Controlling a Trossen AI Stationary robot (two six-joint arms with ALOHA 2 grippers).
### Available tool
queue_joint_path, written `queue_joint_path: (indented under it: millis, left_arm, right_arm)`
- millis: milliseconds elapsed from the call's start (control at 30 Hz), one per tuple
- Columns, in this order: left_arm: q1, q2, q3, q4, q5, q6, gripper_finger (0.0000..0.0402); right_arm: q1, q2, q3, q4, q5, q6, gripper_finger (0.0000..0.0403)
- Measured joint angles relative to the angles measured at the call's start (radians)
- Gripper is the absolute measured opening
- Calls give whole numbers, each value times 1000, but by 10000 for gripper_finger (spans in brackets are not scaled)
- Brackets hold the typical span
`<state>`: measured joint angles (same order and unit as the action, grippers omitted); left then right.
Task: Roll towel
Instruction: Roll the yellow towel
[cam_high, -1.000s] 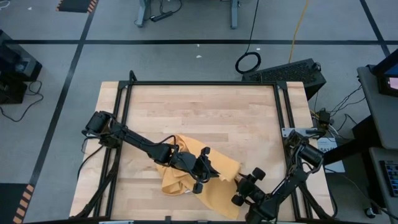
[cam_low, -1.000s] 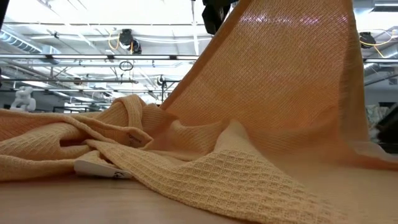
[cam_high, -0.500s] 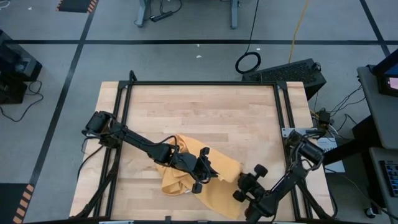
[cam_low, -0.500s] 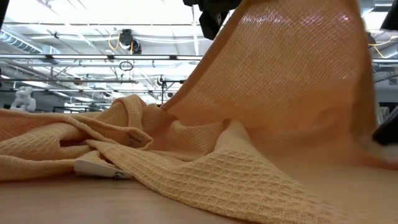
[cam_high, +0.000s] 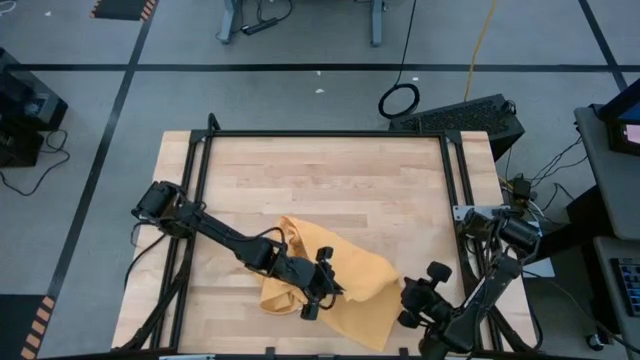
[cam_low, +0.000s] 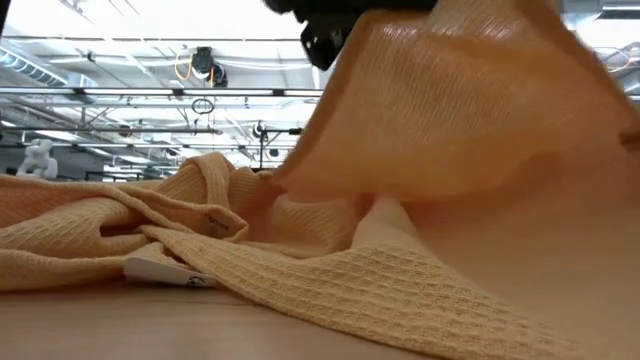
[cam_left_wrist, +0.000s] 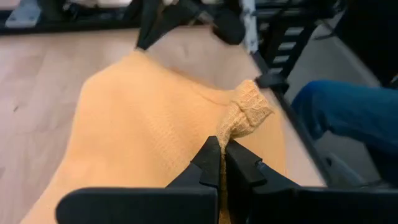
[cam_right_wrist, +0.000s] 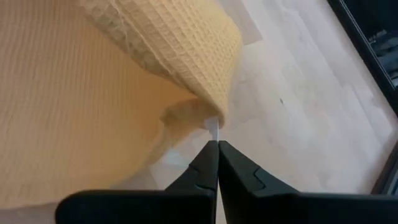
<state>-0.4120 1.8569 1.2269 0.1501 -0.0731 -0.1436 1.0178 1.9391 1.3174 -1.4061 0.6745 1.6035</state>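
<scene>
The mustard-yellow towel (cam_high: 352, 300) lies crumpled on the near middle of the wooden table (cam_high: 330, 180). Its left folds rest on the wood (cam_low: 120, 240), and its right part is held up off it (cam_low: 470, 110). My left gripper (cam_high: 332, 288) is over the towel's middle and shut on a bunch of cloth (cam_left_wrist: 222, 146). My right gripper (cam_high: 400, 293) is at the towel's right side and shut on its edge (cam_right_wrist: 216, 144). My left gripper pinches a gathered bunch of the towel (cam_left_wrist: 239, 122) between its two fingers, and a tuft sticks out past the tips. The fingers slant down from the table's left. The cloth is raised there and falls away slack on both sides. My right gripper pinches the towel's folded-over edge (cam_right_wrist: 211, 119) between its fingertips, coming slanting down from the near right. One layer or several, I cannot tell. That edge hangs lifted clear, with bare wood (cam_right_wrist: 292, 93) showing beneath it.
Black frame rails (cam_high: 455, 190) run along the table's sides. A person's leg in blue (cam_left_wrist: 339, 109) shows beyond the table's edge in the left wrist view. The far half of the tabletop is bare wood. A white label (cam_low: 165, 270) lies at the towel's near left.
My right gripper has risen and drawn toward the table's right edge, taking the towel's right edge with it. That part is now lifted off the wood and spread wider. My left gripper has shifted a little toward the near edge. The towel's left folds have stayed put.
</scene>
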Motion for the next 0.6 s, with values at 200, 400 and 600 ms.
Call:
queue_joint_path:
  millis: [200, 400, 600]
  left_arm:
    - [-30, 48, 0, 157, 117, -8, 6]
    - [-41, 52, 0, 184, 124, -8, 6]
    - [-37, 52, 0, 46, -6, -32, 6]
  right_arm:
    - [8, 0, -2, -23, -71, -36, 1]
    - [12, 0, -2, -47, -76, -64, 1]
    - [14, 0, -2, -48, -82, -131, 1]
